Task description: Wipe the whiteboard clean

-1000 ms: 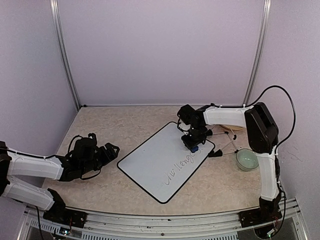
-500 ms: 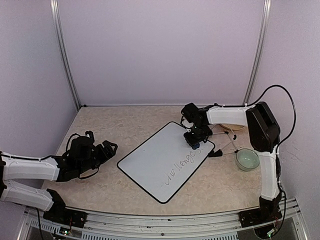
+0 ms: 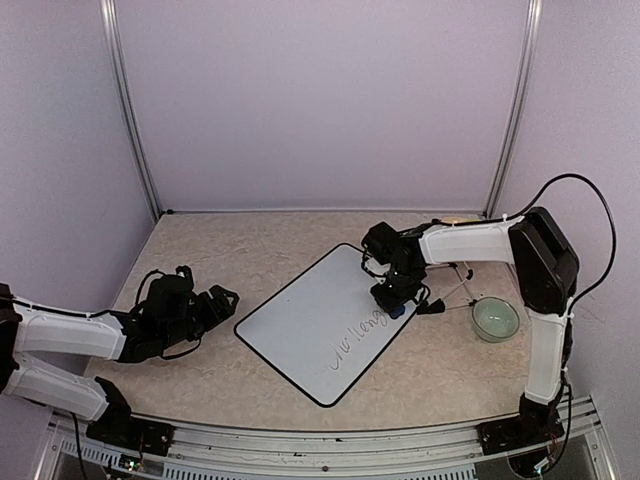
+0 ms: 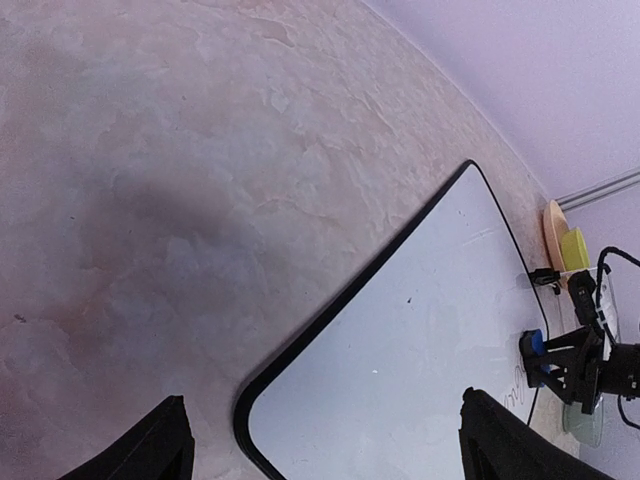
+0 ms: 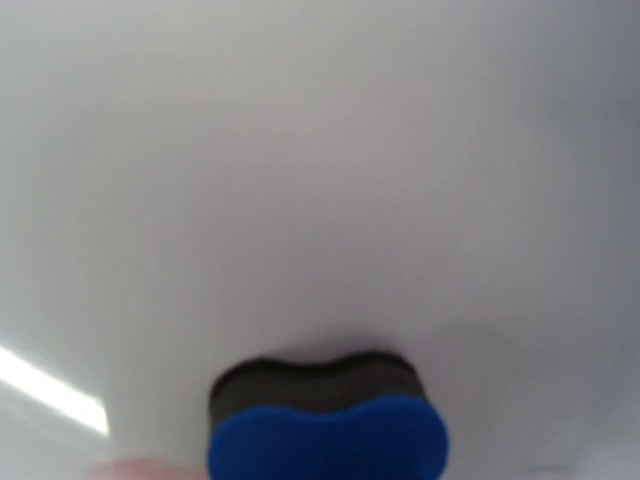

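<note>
Top external view: large flat white whiteboard with thin black frame [image 3: 300, 322] lies flat and turned at an angle on the beige marbled table [image 3: 220, 250], mid-table, closer to the right arm. Thin dark handwriting [image 3: 360, 338] runs along its near-right side. Right gripper [image 3: 392, 297] is down over the board's right corner, fingers clamped on a small blue eraser block [image 3: 398, 311] that sits on the board surface just by the writing. Thin pale wire stand [image 3: 450, 290] is just off that corner, and a pale green round bowl [image 3: 494, 320] is near it to the right. Left gripper [image 3: 222, 300] is low over the table, left of the board and apart from it, fingers spread and holding nothing. Left wrist view: both black fingers [image 4: 160, 448] wide apart at the bottom edge, the whiteboard [image 4: 420, 350] corner between and beyond them, not touched. The blue eraser block [image 4: 532, 346] and right gripper [image 4: 578, 365] are small at the far right edge. Right wrist view: blurred; the blue eraser block [image 5: 327, 437], dark felt side down, presses on the glossy whiteboard [image 5: 300, 150]. Own fingers not visible here.
</note>
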Controlling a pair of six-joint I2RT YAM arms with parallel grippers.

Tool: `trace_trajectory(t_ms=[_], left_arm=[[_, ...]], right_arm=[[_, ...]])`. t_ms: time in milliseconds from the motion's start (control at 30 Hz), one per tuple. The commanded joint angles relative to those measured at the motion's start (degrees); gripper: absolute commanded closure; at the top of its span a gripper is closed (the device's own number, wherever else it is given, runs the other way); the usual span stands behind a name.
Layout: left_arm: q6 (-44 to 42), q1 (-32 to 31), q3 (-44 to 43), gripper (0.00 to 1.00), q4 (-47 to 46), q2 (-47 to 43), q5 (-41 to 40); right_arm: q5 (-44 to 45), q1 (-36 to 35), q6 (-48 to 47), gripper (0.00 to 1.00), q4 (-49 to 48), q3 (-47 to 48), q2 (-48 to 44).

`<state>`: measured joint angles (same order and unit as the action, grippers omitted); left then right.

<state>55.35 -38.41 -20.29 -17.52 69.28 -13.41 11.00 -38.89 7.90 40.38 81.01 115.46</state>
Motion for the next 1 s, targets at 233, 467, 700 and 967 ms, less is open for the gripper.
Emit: trace_trajectory(t_ms=[233, 467, 700, 967], left_arm=[[0.2, -0.5, 0.8, 0.10, 0.9, -3.7, -1.0], [0.2, -0.4, 1.4, 0.10, 1.4, -4.7, -1.2], [0.2, -0.3, 1.8, 0.10, 0.5, -3.8, -1.4], [0.2, -0.3, 1.3, 0.10, -0.4, -2.2, -1.0]], right_arm=[[-4.8, -9.8, 1.5, 0.64, 1.8, 8.4, 6.7], [-1.5, -2.6, 1.8, 0.64, 0.9, 3.7, 4.9], [-1.8, 1.7, 1.3, 0.65, -1.4, -2.2, -0.7], [-4.0, -4.4, 1.4, 0.66, -0.5, -1.7, -0.3]])
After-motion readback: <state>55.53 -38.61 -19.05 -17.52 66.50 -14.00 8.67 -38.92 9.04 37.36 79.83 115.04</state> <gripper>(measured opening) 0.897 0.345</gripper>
